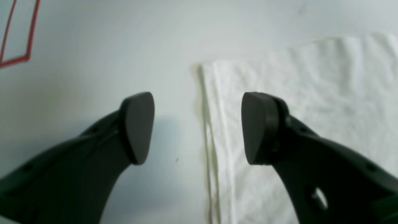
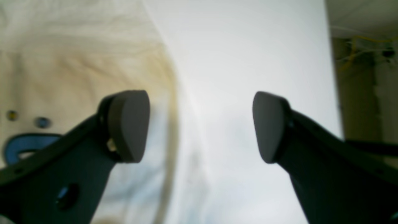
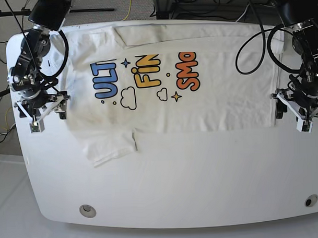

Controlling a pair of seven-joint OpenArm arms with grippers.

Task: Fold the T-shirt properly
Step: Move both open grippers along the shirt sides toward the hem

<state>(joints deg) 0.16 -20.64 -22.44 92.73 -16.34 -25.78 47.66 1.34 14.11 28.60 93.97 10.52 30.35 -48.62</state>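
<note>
The T-shirt (image 3: 168,92) lay spread out flat on the white counter (image 3: 202,169), with its printed side facing up. It covered most of the far half of the counter. The blue, yellow and orange letters sat in the middle of the T-shirt, with little clouds and stars beside them. One sleeve stuck out from the T-shirt's near edge, toward the front of the counter. The far edge of the T-shirt looked folded over a little, so the ends of the words were cut off.

The left gripper (image 3: 297,111) was at one end of the T-shirt, by the straight hem. Its jaws were wide apart and held nothing. In the left wrist view, the left gripper (image 1: 197,127) sat right over the T-shirt's (image 1: 295,109) hem edge. One jaw was above the cloth and the other was above the bare counter (image 1: 108,46) beside the T-shirt. A red line mark (image 1: 18,37) showed on the counter, well apart from the T-shirt.

The right gripper (image 3: 42,110) was at the other end of the T-shirt, near the blue letters. Its jaws were wide apart too, with nothing between them. In the right wrist view, the right gripper (image 2: 200,126) hung over the T-shirt's (image 2: 62,71) edge. One jaw was above the cloth, close to a bit of blue print, and the other jaw was above the bare counter (image 2: 248,46). That view was blurry, so it could not be told if the jaws touched the cloth.
</note>
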